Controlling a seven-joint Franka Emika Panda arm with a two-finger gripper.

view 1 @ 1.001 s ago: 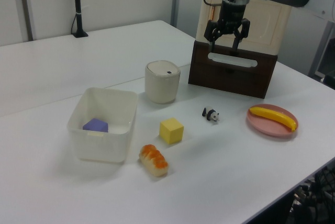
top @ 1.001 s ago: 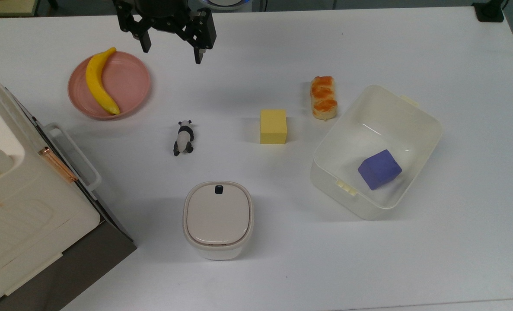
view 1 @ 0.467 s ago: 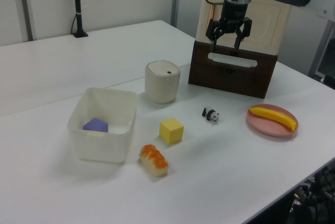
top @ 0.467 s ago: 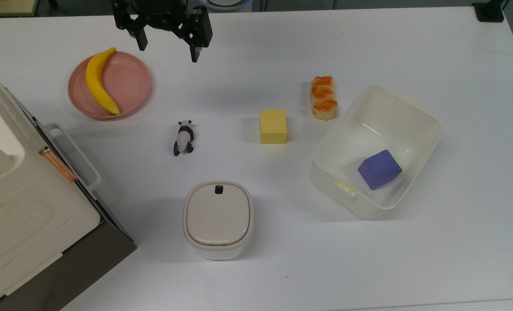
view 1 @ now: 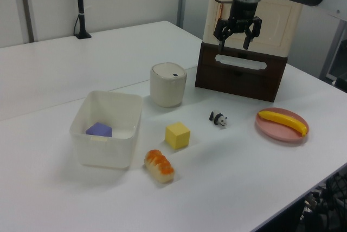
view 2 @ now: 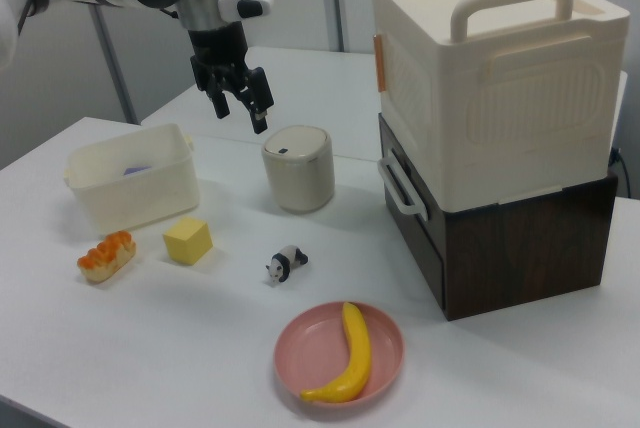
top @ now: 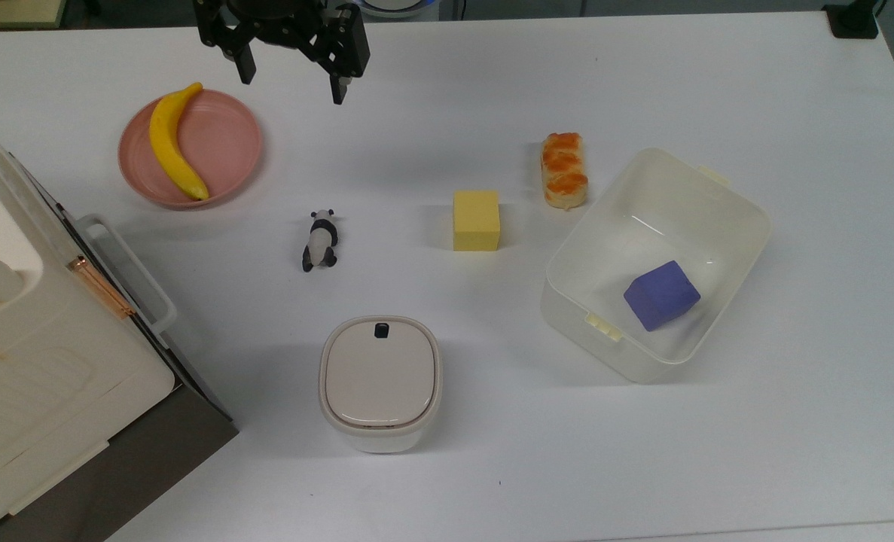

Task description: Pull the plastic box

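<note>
**Gripper drifts toward the top edge, box untouched**

Since a second ago the gripper (top: 290, 69) has slid toward the top view's upper edge, its upper body now cut off there; nothing on the white table (top: 492, 467) has shifted. Its two black fingers stand spread wide apart with nothing between them, hanging in the air above the pink plate (top: 228, 143) side of the table.

The plastic box (top: 733, 226) sits well apart from it, at the top view's right, set at an angle, open-topped, with a purple cube (top: 661, 294) inside. In the right view the box's milky wall (view 2: 140, 193) hides most of the cube, leaving only a faint purple patch; the left view looks down on the cube (view 1: 99, 130) plainly. One pale-yellow clip tab (top: 602, 327) shows on the box's near side in the top view.

A bread roll (top: 564, 169) lies just beside the box, a yellow block (top: 476, 220) near that, then a panda figure (top: 320, 241). The beige lidded container (top: 380, 380) carries a black dot whose detail cannot be made out. A banana (top: 172, 143) lies on the plate.

The cream appliance (view 2: 490, 88) on its dark base is cut off at the top view's left edge; the right view shows it whole, handle on top. No writing can be read anywhere.
</note>
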